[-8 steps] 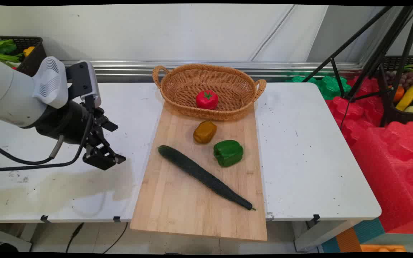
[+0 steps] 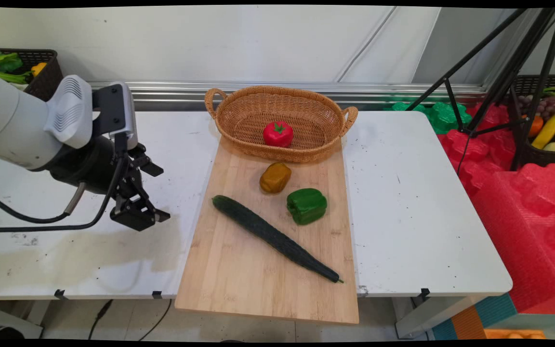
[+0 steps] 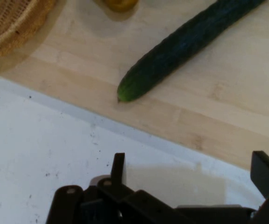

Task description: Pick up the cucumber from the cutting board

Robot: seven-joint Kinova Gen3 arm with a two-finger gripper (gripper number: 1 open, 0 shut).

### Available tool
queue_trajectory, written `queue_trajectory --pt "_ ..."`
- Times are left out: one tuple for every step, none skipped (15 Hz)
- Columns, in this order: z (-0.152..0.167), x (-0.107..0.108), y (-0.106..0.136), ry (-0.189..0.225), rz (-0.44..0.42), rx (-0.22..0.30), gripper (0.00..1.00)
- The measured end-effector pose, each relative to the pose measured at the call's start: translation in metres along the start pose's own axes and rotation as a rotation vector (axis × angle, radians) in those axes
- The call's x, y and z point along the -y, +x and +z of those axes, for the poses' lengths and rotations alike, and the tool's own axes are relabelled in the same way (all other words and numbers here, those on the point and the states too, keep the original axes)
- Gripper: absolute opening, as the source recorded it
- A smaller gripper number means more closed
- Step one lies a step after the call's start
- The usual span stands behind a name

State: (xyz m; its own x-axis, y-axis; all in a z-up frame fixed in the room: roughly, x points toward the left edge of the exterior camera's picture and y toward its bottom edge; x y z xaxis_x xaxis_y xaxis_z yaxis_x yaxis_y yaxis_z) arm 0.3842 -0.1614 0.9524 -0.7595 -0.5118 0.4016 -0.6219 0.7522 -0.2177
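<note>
My gripper point(image 2: 139, 217) hangs open and empty above the white table point(image 2: 417, 202), left of the wooden cutting board point(image 2: 258, 284). In the hand view its fingertips point(image 3: 119, 164) stand wide apart over the table beside the board's point(image 3: 209, 116) edge. A long dark green cucumber point(image 2: 273, 237) lies diagonally on the board, and its near end point(image 3: 133, 87) is the thing closest to the gripper. Beyond it lie a brownish-yellow pepper point(image 2: 275, 177) and a green pepper point(image 2: 307, 205). A red tomato point(image 2: 278, 133) sits in the wicker basket point(image 2: 239, 113) at the board's far end.
Black cables point(image 2: 41, 219) hang from the arm over the table's left part. A dark crate of vegetables point(image 2: 36, 72) stands at the back left. Right of the table are a black tripod point(image 2: 494, 82), red foam blocks point(image 2: 523, 207) and a fruit basket point(image 2: 547, 135).
The hand has shifted very slightly; the gripper stays open over the same patch of table. The vegetables, board and basket have not moved.
</note>
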Motion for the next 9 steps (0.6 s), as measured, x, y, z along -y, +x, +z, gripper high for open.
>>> queue_trajectory --pt "0.000 0.000 0.000 -0.012 0.022 0.003 1.00" --pt "0.001 0.001 0.000 -0.021 0.042 0.005 1.00" --pt "0.001 0.002 0.000 -0.027 0.054 0.005 1.00" --pt "0.002 0.004 0.001 -0.034 0.072 0.005 1.00" --pt "0.002 0.006 0.001 -0.041 0.089 0.005 1.00" --pt "0.003 0.008 0.001 -0.047 0.103 0.004 1.00" --pt "0.003 0.010 0.001 -0.053 0.115 0.004 1.00" --pt "0.003 0.012 0.001 -0.061 0.128 0.004 1.00" --pt "0.004 0.014 0.001 -0.069 0.139 0.003 1.00"
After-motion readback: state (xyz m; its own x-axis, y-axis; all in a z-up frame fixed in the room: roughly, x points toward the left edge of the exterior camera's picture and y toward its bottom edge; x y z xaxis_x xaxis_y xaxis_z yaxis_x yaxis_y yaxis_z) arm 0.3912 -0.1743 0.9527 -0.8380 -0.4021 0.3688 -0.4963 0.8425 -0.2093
